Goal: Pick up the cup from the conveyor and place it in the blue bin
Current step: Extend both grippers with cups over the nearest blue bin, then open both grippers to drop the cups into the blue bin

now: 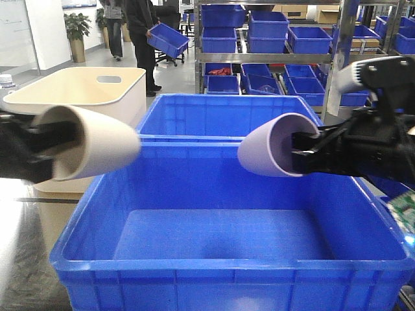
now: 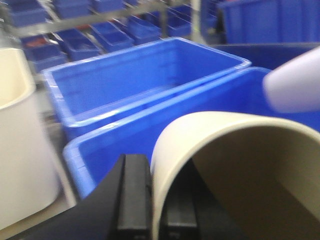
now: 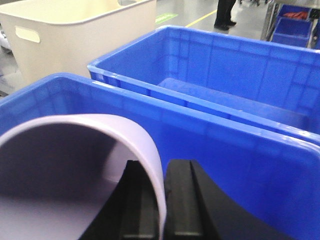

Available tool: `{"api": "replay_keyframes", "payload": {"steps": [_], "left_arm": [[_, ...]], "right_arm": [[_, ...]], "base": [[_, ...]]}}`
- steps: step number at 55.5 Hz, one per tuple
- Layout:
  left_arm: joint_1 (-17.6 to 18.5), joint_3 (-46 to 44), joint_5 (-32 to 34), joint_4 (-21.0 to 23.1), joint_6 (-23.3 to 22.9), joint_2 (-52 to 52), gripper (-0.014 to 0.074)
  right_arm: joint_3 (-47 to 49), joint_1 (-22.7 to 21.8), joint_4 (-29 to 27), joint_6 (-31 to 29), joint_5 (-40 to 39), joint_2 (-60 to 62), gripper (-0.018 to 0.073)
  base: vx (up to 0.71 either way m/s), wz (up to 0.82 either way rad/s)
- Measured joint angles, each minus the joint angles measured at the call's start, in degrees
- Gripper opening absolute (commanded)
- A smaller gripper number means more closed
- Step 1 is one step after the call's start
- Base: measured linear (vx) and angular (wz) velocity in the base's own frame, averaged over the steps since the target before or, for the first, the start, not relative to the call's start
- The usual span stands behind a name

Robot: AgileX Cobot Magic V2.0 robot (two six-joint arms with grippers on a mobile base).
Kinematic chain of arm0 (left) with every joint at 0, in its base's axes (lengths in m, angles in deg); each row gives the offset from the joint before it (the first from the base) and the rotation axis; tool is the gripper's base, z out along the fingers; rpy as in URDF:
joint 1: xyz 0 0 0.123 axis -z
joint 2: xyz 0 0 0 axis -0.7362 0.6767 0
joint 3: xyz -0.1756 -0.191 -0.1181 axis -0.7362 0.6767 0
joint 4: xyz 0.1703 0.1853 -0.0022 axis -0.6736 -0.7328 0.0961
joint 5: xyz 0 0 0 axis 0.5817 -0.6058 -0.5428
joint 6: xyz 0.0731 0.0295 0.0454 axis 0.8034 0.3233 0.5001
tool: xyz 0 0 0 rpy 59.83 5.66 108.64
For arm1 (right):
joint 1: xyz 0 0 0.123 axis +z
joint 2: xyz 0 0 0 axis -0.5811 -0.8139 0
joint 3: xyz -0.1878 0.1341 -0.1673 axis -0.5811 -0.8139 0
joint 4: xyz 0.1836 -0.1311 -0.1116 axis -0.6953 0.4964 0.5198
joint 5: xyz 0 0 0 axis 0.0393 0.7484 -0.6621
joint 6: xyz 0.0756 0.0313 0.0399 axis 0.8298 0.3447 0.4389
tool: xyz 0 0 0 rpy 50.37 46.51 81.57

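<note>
The near blue bin (image 1: 97, 256) fills the front view and holds nothing. My left gripper (image 1: 61, 146) is shut on the rim of a cream cup (image 1: 104, 146), held on its side over the bin's left edge. In the left wrist view the gripper (image 2: 157, 200) pinches the cup's wall (image 2: 200, 127). My right gripper (image 1: 299, 152) is shut on the rim of a lilac cup (image 1: 266, 152), held on its side above the bin's middle. In the right wrist view the gripper (image 3: 162, 200) pinches the lilac wall (image 3: 125, 130). The conveyor is out of view.
A second blue bin (image 1: 227, 116) stands right behind the first. A cream tub (image 1: 78, 91) with handle cut-outs stands at the back left. Shelves of small blue crates (image 1: 272, 32) and a person carrying a crate (image 1: 168, 39) are farther back.
</note>
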Motion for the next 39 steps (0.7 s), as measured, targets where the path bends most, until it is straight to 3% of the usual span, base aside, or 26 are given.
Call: {"api": "replay_keyframes", "payload": {"steps": [12,21,26,34,39], "left_arm": [[5.68,-6.21,0.0,0.24,0.41,12.85,0.0006],[7.02,-7.4,0.94,0.39,0.46,18.97,0.0069],[7.15,-7.4,1.68,0.39,0.46,20.86,0.0167],[7.15,-7.5,4.12,0.51,0.46,21.2,0.0395],[7.15,-7.5,5.4,0.65,0.46,21.15,0.0524]], "right_arm": [[3.84,0.0,-0.07,0.0,3.5,-6.49,0.0025],[3.91,0.0,-0.4,0.0,5.05,-8.32,0.0135],[3.91,0.0,-0.53,0.0,5.21,-8.61,0.0256],[4.02,0.0,-0.83,0.0,4.96,-8.61,0.0448],[4.14,0.0,-0.83,0.0,4.64,-8.61,0.0511]], "base": [[0.0,0.0],[0.0,0.0],[0.0,0.0],[0.0,0.0],[0.0,0.0]]}}
